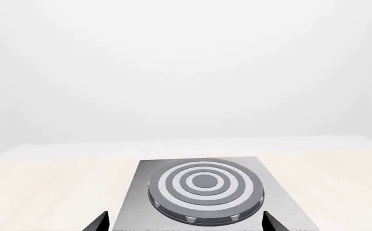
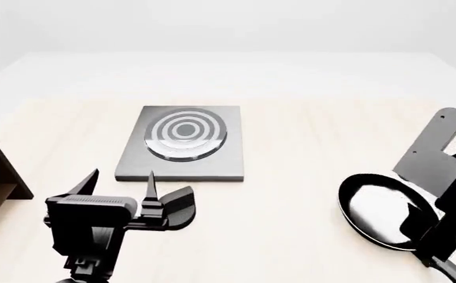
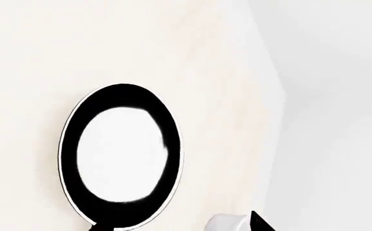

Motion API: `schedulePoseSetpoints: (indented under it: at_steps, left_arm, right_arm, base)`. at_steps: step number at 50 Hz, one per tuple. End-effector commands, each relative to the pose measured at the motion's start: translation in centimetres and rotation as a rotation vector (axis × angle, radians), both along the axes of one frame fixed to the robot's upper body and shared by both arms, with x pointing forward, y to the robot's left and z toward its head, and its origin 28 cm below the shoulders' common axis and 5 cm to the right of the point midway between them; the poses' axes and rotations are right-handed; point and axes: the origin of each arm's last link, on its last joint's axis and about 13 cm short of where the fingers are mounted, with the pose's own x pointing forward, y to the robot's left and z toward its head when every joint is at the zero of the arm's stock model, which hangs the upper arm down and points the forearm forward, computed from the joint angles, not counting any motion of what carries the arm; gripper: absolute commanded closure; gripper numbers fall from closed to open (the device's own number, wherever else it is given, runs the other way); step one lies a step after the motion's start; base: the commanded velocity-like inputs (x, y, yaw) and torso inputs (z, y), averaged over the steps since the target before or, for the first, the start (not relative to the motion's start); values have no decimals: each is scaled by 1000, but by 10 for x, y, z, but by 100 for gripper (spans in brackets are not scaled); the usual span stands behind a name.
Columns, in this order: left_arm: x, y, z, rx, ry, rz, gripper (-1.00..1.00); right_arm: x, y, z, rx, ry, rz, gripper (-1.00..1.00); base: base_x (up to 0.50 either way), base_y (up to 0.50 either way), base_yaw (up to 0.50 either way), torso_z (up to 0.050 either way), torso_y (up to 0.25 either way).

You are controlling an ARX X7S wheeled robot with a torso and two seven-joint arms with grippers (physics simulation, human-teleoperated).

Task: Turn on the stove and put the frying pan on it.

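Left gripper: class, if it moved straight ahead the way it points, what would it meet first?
Probably the stove: the left gripper points at its near edge, fingers open. Height is unclear; it might pass above.

Grey stove [image 2: 182, 143] lies flat with its ringed burner bare; black frying pan [image 2: 385, 211] sits well apart.

All 3 renders bright, evenly lit, sharp throughout, without edge distortion. Pale worktop [image 2: 307, 135] nearly washes into the white background; shadows faint. Frying pan [image 3: 120, 156] interior mirrors white glare.
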Motion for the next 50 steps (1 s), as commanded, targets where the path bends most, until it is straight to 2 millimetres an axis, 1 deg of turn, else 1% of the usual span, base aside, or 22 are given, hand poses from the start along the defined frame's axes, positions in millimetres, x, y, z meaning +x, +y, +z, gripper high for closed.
schedulePoseSetpoints:
  at_steps: [1, 6, 10, 17, 22, 29, 33, 36, 42, 50]
  left_arm:
    - [0, 0, -2, 4, 2, -1, -100]
    - [-1, 0, -2, 5, 3, -1, -100]
    - [-1, 0, -3, 5, 4, -2, -100]
    - [-1, 0, -4, 6, 4, 0, -100]
    - [0, 0, -5, 8, 7, -1, -100]
    - [-1, -1, -5, 12, 9, -2, -100]
    - [-1, -1, -5, 14, 8, -2, -100]
    - [-1, -1, -5, 16, 8, 0, -100]
    - [-1, 0, -5, 20, 7, 4, -100]
    - [0, 0, -4, 23, 6, 6, -100]
  right_arm:
    - [-12, -22, -4, -46, 168, -124, -100]
    - [-14, -24, -5, -34, 182, -145, -100]
    - [-16, -26, -10, -18, 209, -149, -100]
    - [-16, -31, -24, 21, 234, -163, -100]
    - [-14, -35, -29, 62, 224, -181, -100]
    - [-14, -39, -41, 97, 227, -194, -100]
    - [-14, -40, -45, 112, 228, -199, -100]
    - [-14, -40, -52, 131, 235, -196, -100]
    - [-13, -44, -66, 140, 260, -217, -100]
    - [-14, -52, -78, 127, 283, -267, -100]
  base:
    - [0, 0, 0, 0, 0]
    - [0, 0, 0, 0, 0]
    - [0, 0, 0, 0, 0]
    - [0, 0, 0, 0, 0]
    - [0, 0, 0, 0, 0]
    - [0, 0, 0, 0, 0]
    - [0, 0, 0, 0, 0]
    - [0, 0, 0, 0, 0]
    - [0, 0, 0, 0, 0]
    - [0, 0, 0, 0, 0]
